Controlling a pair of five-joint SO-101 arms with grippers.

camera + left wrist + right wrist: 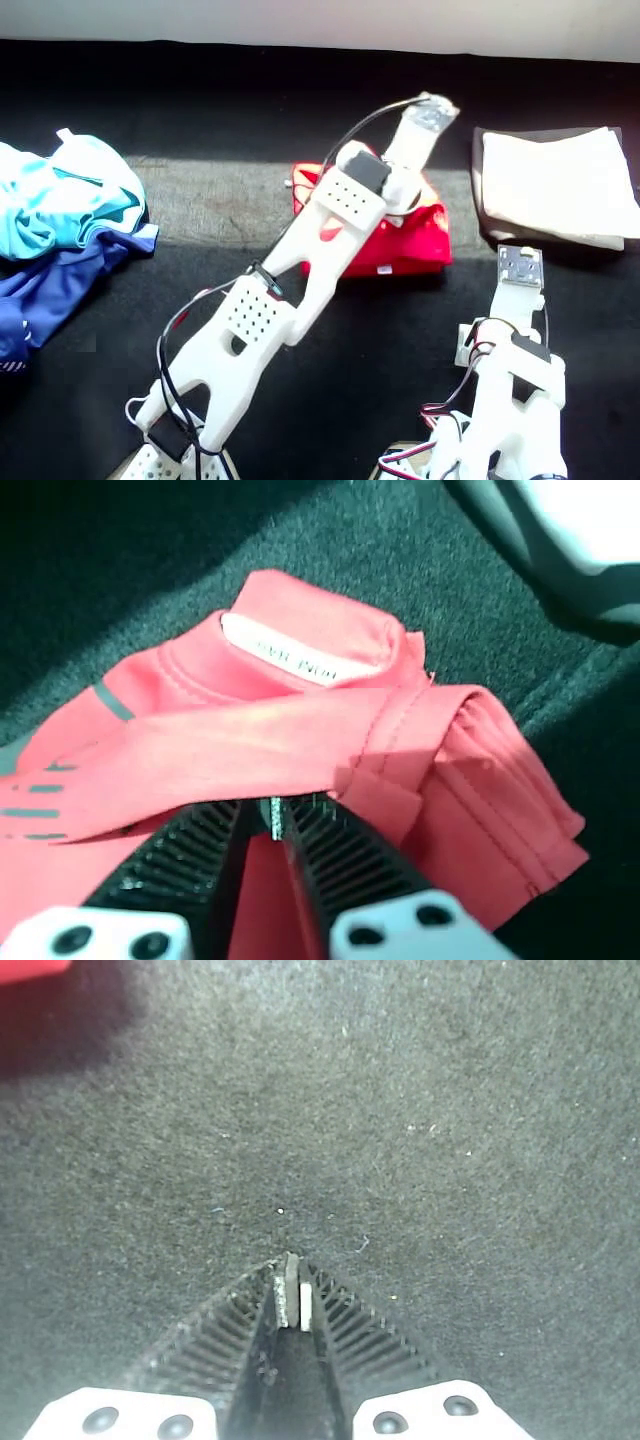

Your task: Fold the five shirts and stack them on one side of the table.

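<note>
Left gripper (275, 820) closed over the red shirt (420, 245) mid-frame; I see my right gripper (292, 1290) closed, empty, resting on the table (450, 1110).

The table (400, 350) is covered with a dark, felt-like cloth, and a band of sunlight (220, 205) crosses it toward the far side. A red shirt (410, 240) lies roughly folded near the middle, its collar and label facing up. At the left edge a loose heap rests on the cloth: a turquoise and white shirt (60, 200) crumpled on the far side, partly overlapping a blue shirt (50, 285) that spreads toward the near side. At the right, a dark folded shirt (481, 190) lies flat, with a white folded shirt (555, 185) on top of it.
</note>
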